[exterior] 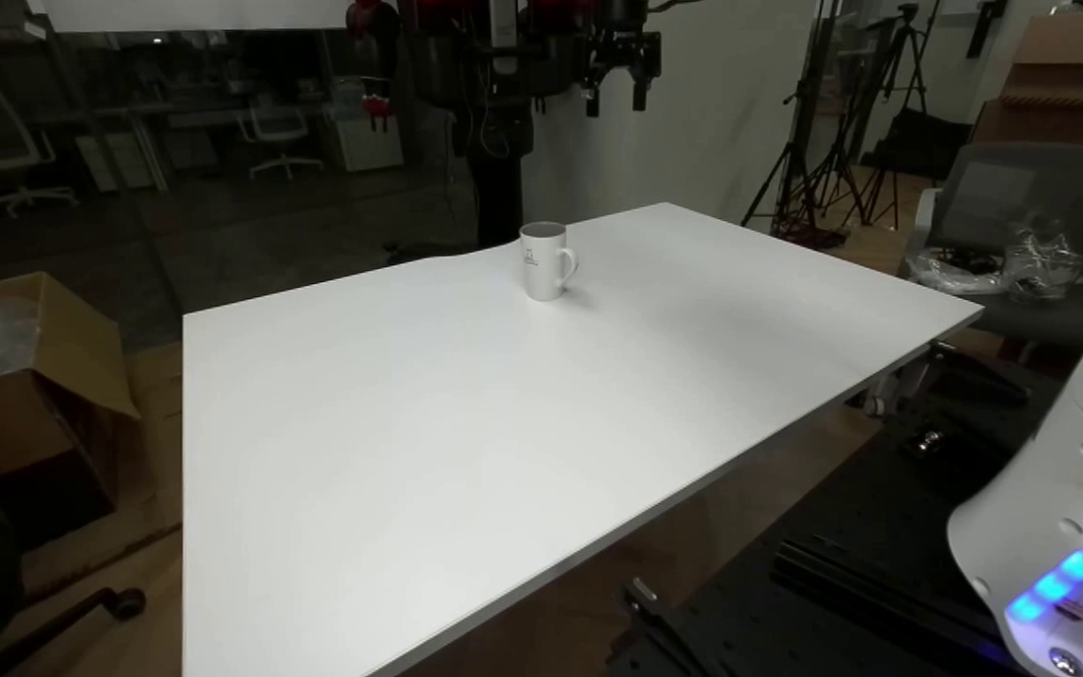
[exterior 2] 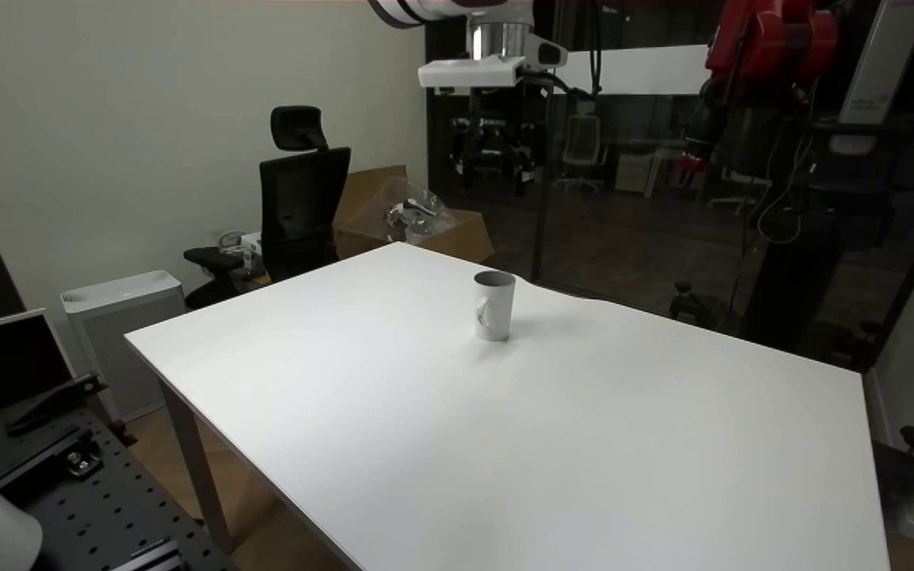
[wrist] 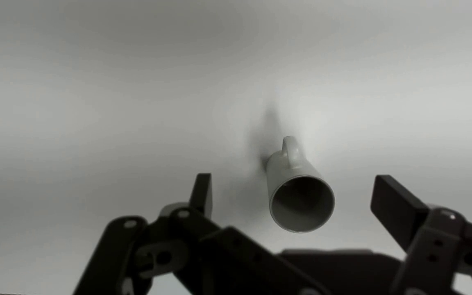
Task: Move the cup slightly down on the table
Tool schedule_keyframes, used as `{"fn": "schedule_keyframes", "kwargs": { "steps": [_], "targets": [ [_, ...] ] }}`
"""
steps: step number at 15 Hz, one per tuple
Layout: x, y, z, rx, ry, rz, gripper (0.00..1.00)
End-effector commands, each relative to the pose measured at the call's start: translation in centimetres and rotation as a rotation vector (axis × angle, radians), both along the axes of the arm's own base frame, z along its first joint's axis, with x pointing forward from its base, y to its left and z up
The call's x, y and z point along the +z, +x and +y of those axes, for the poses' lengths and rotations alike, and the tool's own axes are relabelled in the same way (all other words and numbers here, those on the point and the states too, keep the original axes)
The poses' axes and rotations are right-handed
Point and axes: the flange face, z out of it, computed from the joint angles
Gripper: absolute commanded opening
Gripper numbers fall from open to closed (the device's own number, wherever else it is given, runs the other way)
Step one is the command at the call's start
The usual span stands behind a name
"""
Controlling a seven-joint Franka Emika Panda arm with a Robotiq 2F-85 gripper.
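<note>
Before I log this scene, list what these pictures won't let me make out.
Print on the cup, an exterior view: too small to read.
Cup's inside bottom, wrist view: lost in darkness.
Table, near corner, both exterior views: cut off by the picture's bottom edge.
Arm, upper part, an exterior view: cut off by top edge.

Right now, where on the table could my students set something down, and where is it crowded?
Bare table stretches from the mug to the edge by the robot base, and toward both ends. It's crowded nowhere, not even over the mug, where the open gripper hangs high up.
</note>
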Motion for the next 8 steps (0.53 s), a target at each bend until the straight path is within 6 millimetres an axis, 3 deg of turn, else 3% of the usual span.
{"fn": "schedule_keyframes", "kwargs": {
  "steps": [1,8],
  "targets": [
    [-0.2,0.5,-0.2,-0.004,0.012,0.011,1.00],
    [-6.9,4.9,-4.5,-0.068,0.018,0.082,1.00]
  ]
}}
